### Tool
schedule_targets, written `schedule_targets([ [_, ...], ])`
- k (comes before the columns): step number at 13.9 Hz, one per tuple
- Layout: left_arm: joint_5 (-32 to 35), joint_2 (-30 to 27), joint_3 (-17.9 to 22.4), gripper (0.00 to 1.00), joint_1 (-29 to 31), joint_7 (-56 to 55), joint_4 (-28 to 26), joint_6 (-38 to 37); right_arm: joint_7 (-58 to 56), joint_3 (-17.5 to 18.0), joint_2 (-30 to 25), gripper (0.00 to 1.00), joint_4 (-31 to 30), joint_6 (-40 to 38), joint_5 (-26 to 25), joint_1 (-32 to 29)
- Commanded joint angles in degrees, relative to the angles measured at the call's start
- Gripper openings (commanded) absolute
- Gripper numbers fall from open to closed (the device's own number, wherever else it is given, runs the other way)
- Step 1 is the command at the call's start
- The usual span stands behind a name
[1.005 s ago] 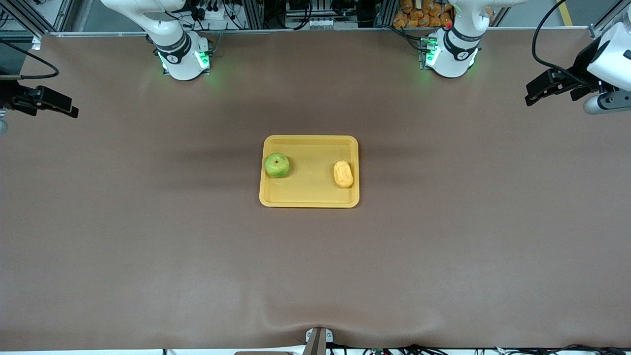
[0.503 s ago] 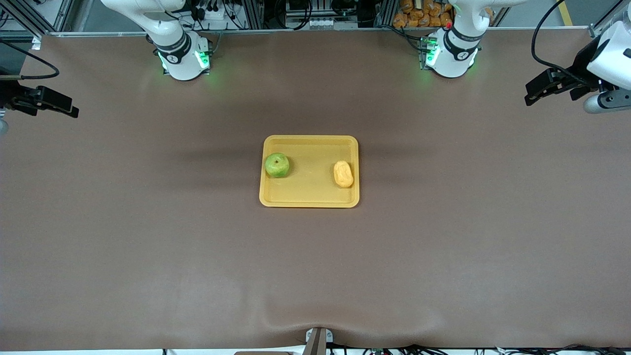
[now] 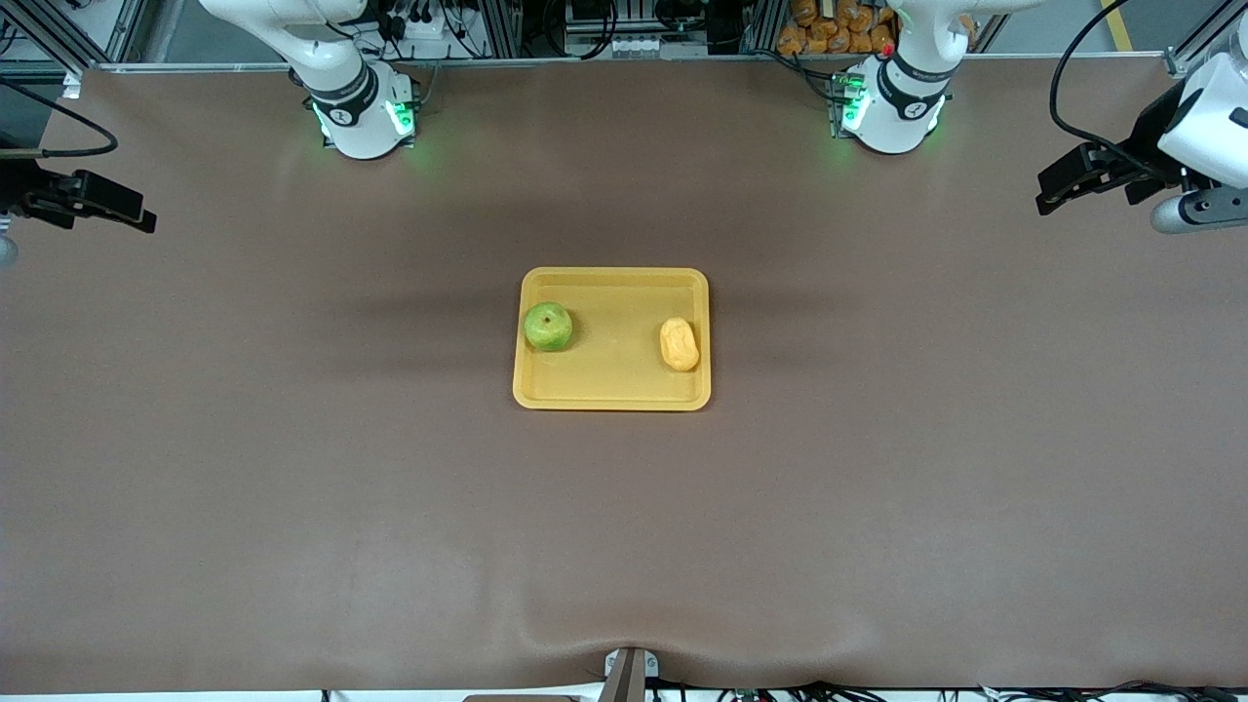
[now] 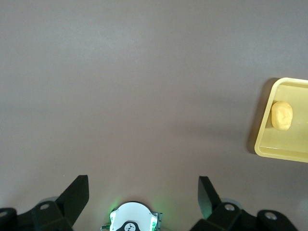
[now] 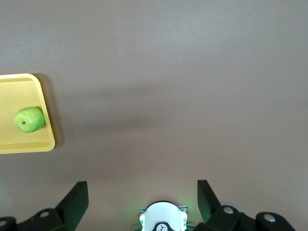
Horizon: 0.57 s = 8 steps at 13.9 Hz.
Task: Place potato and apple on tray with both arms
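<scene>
Apple (image 3: pixel 548 327) & potato (image 3: pixel 679 343) lie apart in tray (image 3: pixel 612 396). Left pincer (image 4: pixel 143 192) & right pincer (image 5: pixel 143 192) both spread, empty, high over counter (image 3: pixel 292 468) ends.

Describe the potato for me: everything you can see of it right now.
The potato is a small lumpy oval with smooth yellow-orange skin, whole and unmarked as far as can be seen. It lies on its side in the yellow tray, close to the rim at the left arm's end and apart from the green apple at the other end. Only the tray floor touches it; no gripper is near.
</scene>
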Motion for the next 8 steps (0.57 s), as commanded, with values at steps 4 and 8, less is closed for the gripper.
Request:
schedule_targets([
  [4,-0.94,0.38,-0.10,1.00,0.24,-0.51,1.46,-0.42,-0.18,0.36,0.73,1.00,1.59,-1.12,-0.18,-0.24],
  [8,-0.94,0.20,-0.19,1.00,0.24,-0.51,1.46,-0.85,-0.26,0.28,0.64,1.00,1.59,-1.12,-0.18,-0.16],
])
